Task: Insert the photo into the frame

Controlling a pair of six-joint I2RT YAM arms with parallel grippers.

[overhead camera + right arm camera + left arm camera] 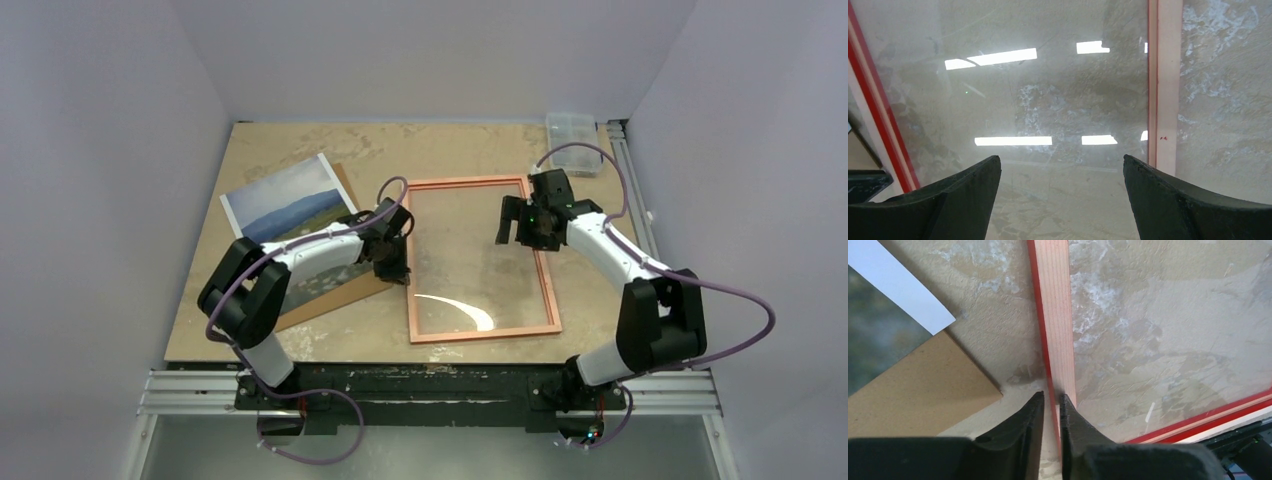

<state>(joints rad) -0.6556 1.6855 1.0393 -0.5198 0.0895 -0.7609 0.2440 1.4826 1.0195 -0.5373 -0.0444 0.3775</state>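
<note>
The frame (485,331) lies back-up mid-picture, and the photo (285,205) sits upper left, not yet inserted. The left gripper (1052,397) is nearly closed over the outer edge of the frame's left rail; I cannot tell whether it grips. The right gripper (1060,162) is spread wide. The next move is probably fetching the photo.

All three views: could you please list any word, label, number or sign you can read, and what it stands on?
None: no readable text on the photo, frame, board or table.
The clear box at the far edge is too small to tell.
</note>
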